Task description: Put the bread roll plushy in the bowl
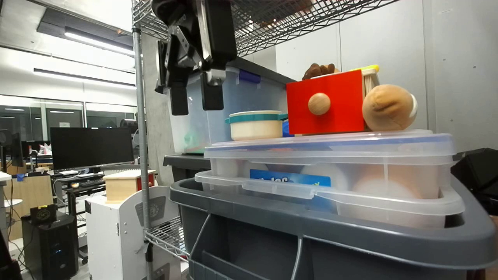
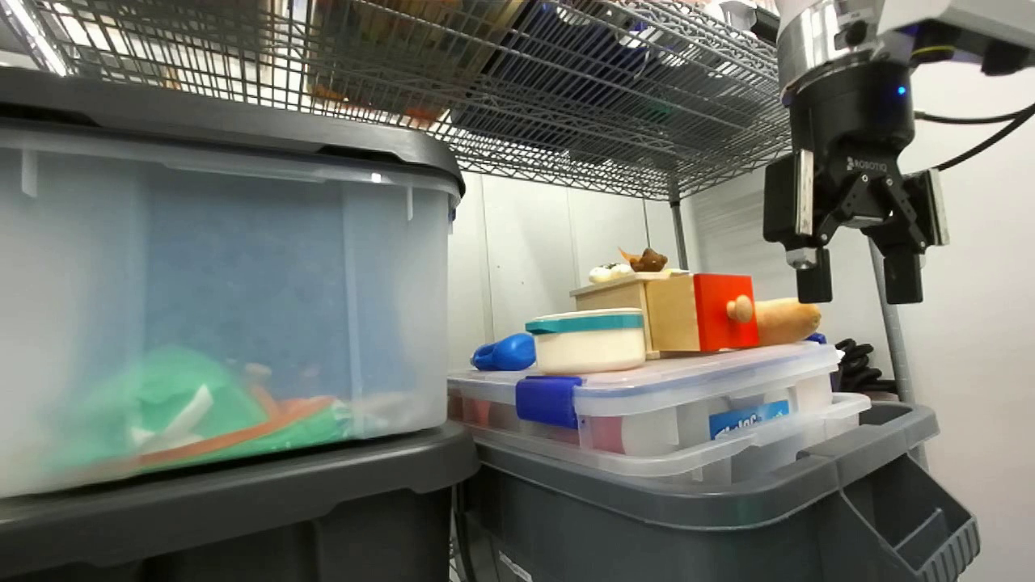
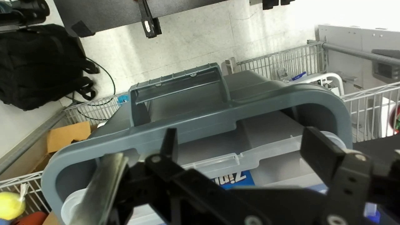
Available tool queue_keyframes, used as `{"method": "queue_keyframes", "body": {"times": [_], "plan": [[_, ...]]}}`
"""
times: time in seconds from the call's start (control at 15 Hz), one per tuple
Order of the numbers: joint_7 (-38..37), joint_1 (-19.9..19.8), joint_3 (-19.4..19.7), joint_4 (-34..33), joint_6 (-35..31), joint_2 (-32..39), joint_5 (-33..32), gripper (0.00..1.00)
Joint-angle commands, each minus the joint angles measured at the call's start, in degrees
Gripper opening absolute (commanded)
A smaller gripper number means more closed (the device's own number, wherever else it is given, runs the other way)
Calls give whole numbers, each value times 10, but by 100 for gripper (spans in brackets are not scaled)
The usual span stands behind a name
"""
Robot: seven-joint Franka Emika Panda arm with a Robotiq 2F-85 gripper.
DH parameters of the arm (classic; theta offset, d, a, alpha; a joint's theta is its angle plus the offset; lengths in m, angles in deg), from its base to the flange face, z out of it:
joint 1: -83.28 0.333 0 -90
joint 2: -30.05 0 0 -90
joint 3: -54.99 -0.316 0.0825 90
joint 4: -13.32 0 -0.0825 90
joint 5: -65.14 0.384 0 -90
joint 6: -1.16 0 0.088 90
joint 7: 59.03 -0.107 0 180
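The bread roll plushy (image 1: 388,109) is tan and rounded. It lies on the clear box lid beside a red-fronted drawer, and it also shows in an exterior view (image 2: 787,322), partly behind the drawer. The bowl (image 1: 256,127) is cream with a teal rim. It stands upright on the same lid, on the drawer's other side, and shows in an exterior view (image 2: 590,346). My gripper (image 1: 197,99) hangs above the lid's height, apart from both things. It is open and empty, as an exterior view (image 2: 858,279) and the wrist view (image 3: 243,143) show. Plushy and bowl are out of the wrist view.
The wooden drawer box (image 1: 326,103) is pulled open, with small brown and white plush things on top. A clear lidded box (image 1: 330,153) sits on a grey bin (image 1: 350,221). A wire shelf (image 2: 485,97) hangs overhead. A large clear bin (image 2: 267,267) stands beside the bowl. A blue object (image 2: 505,353) lies behind the bowl.
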Motion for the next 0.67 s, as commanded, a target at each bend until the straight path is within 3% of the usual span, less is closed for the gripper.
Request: {"method": "queue_keyframes", "body": {"times": [0.0, 0.6], "plan": [[14, 4, 5, -18, 8, 8, -1, 100], [9, -11, 9, -35, 0, 2, -28, 100]]}}
